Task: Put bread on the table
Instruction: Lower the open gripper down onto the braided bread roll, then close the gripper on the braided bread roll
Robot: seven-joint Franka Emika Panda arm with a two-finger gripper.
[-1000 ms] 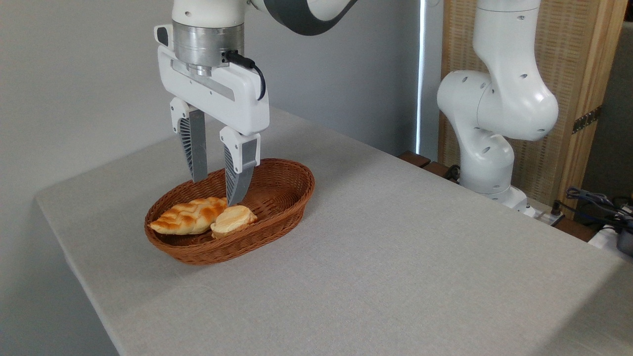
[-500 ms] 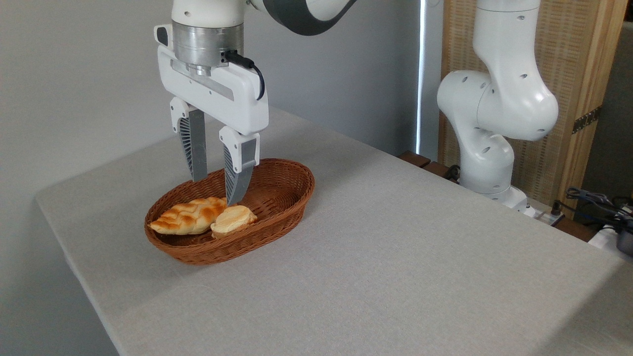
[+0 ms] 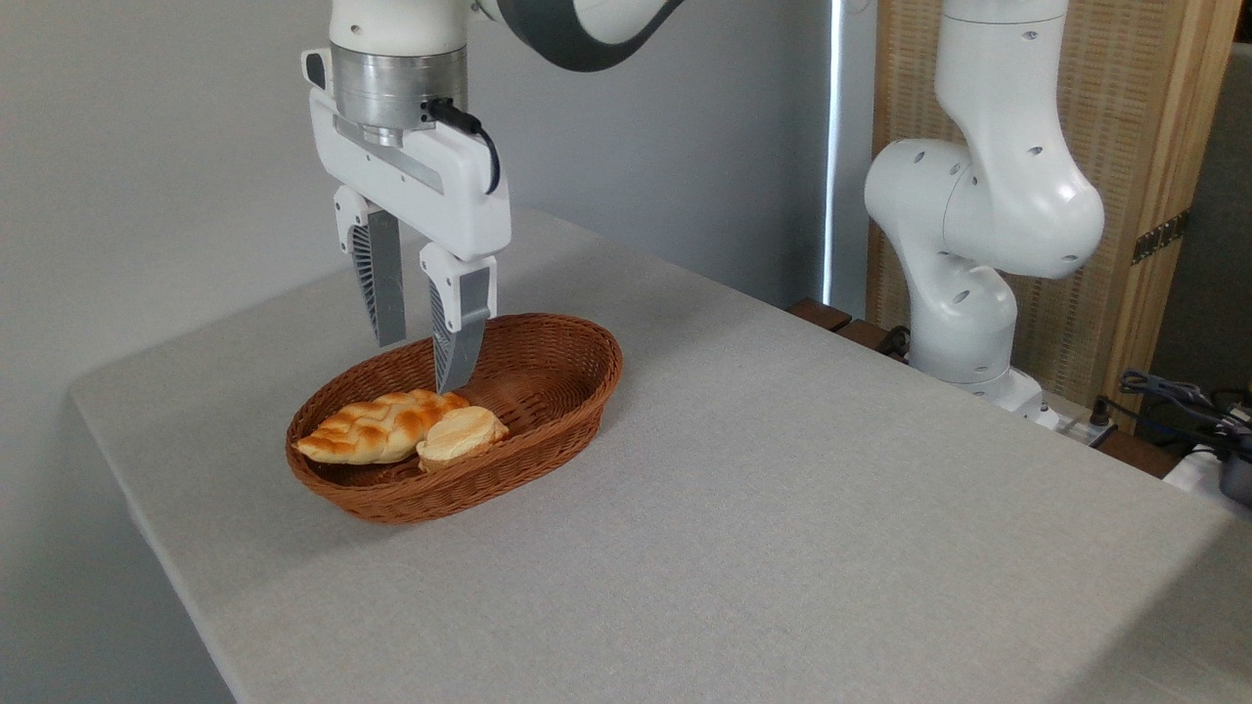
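Arm vertical, wrist pointing straight down over the basket's left half.

The table (image 3: 782, 508) carries the wicker basket (image 3: 572, 411) near its left edge. My gripper (image 3: 419, 364) hangs above the basket's interior, fingers (image 3: 458, 332) spread with a clear gap between them (nothing held). The bread (image 3: 370, 430) lies in the basket just below my fingertips, untouched, with a small round roll (image 3: 462, 433) touching its right end.
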